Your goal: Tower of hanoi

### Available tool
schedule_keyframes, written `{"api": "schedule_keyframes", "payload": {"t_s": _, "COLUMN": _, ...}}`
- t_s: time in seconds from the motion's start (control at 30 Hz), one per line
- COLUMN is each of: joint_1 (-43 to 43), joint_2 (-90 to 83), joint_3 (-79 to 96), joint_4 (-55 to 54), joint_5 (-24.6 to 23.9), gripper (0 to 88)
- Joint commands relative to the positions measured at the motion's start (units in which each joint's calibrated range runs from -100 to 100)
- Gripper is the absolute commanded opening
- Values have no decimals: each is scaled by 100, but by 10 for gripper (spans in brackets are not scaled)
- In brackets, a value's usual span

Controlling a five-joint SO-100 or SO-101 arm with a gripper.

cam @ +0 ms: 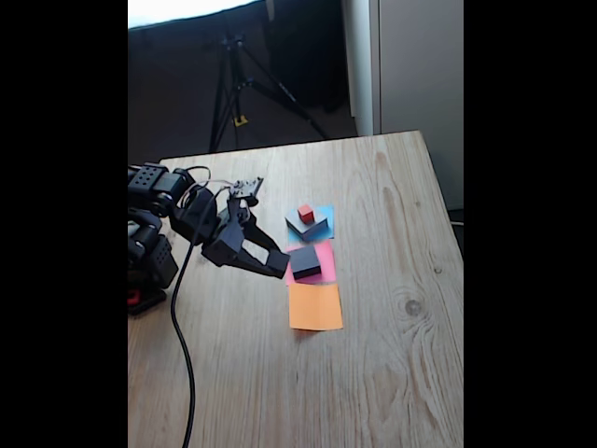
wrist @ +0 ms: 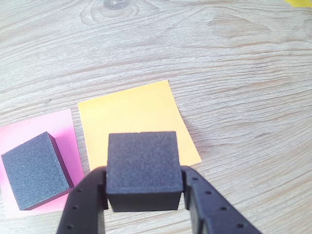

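No container is holding anything here; the blocks are resting on flat paper squares on a wooden table (cam: 392,355) with wavy grain and a dark knot.

In the wrist view, the gripper (wrist: 144,192) is clamping a small black cube (wrist: 142,168) between its 2 black fingers (wrist: 85,204), 1 pressing each side. The cube's surface is looking grainy and foam-like. It is hanging in front of the orange square (wrist: 131,112).

To its left in that view, a black slab (wrist: 35,170) with the same rough texture is sitting on the pink square (wrist: 66,126).

In the fixed view, that black slab (cam: 305,262) is lying on the pink square (cam: 324,266), with the gripper (cam: 277,264) just beside it. The grey slab (cam: 310,227) is resting on the blue square (cam: 324,213), and the tiny red cube (cam: 305,214) is sitting on top of it. The orange square (cam: 315,306) is lying bare.
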Motion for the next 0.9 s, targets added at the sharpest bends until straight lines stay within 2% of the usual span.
{"api": "schedule_keyframes", "payload": {"t_s": 0.0, "joint_1": -62, "joint_2": -24, "joint_3": 784, "joint_4": -1698, "joint_5": 69, "gripper": 13}}
{"api": "schedule_keyframes", "payload": {"t_s": 0.17, "joint_1": -162, "joint_2": 960, "joint_3": 1111, "joint_4": -3397, "joint_5": 69, "gripper": 15}}
{"api": "schedule_keyframes", "payload": {"t_s": 0.4, "joint_1": -179, "joint_2": 2164, "joint_3": 1248, "joint_4": -5073, "joint_5": 69, "gripper": 16}}
{"api": "schedule_keyframes", "payload": {"t_s": 0.73, "joint_1": -179, "joint_2": 3277, "joint_3": 1938, "joint_4": -7015, "joint_5": 69, "gripper": 18}}
{"api": "schedule_keyframes", "payload": {"t_s": 0.87, "joint_1": -238, "joint_2": 3776, "joint_3": 1884, "joint_4": -7412, "joint_5": 69, "gripper": 18}}
